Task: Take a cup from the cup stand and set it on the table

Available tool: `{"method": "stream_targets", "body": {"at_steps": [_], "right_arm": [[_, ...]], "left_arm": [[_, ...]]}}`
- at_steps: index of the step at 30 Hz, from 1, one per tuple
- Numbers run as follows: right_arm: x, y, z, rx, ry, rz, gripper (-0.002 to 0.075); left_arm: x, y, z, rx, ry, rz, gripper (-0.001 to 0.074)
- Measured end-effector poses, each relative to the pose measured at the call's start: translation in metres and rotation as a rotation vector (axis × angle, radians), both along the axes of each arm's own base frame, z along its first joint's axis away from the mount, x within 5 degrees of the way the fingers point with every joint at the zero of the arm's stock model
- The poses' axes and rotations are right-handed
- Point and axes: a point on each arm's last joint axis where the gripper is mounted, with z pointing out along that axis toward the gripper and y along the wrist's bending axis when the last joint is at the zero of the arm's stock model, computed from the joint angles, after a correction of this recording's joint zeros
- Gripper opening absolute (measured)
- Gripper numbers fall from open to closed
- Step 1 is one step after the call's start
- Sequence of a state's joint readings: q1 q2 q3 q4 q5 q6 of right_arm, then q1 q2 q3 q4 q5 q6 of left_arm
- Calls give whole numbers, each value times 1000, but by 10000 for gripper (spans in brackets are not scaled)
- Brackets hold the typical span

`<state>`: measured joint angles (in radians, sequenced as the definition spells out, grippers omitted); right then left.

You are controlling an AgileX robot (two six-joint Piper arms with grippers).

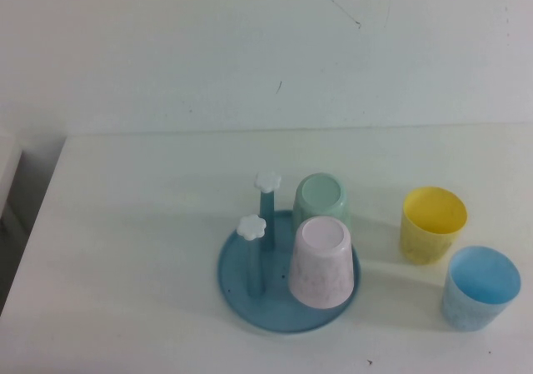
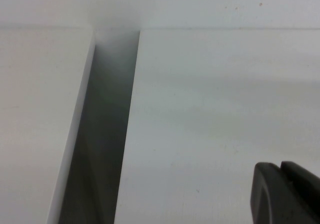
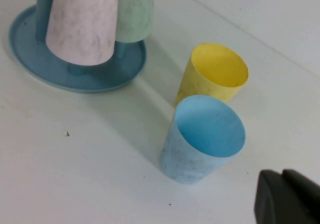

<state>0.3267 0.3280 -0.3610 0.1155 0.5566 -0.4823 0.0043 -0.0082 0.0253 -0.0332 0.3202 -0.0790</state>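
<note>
The sky-blue speckled cup (image 1: 480, 287) (image 3: 202, 139) stands upright, mouth up, on the white table (image 1: 125, 249), right of the cup stand and apart from it. The cup stand (image 1: 241, 286) (image 3: 30, 54) is a round blue tray with two bare pegs topped by white flower knobs (image 1: 267, 180). Neither gripper shows in the high view. My right gripper (image 3: 281, 173) is shut and empty, a short way from the blue cup. Shut as well, my left gripper (image 2: 280, 165) hangs over bare table near its left edge.
A pink cup (image 1: 321, 261) (image 3: 82, 24) and a mint-green cup (image 1: 321, 197) (image 3: 135, 12) sit upside down on the stand. A yellow cup (image 1: 432, 223) (image 3: 212, 74) stands upright just behind the blue one. A dark gap (image 2: 102, 134) runs along the table's left edge.
</note>
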Motion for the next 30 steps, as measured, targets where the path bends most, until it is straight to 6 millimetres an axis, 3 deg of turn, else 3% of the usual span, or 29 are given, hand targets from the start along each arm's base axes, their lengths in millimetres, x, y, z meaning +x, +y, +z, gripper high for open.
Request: {"method": "stream_targets", "body": {"at_steps": [22,30], "right_arm": [[0,0,0,-11,-4,3,-2],[2,-8,-19,-48,-80,-79,-2]], "left_arm": [[0,0,0,-6,8,0,-1],[0,0,0,-6,10,0,-2]]}}
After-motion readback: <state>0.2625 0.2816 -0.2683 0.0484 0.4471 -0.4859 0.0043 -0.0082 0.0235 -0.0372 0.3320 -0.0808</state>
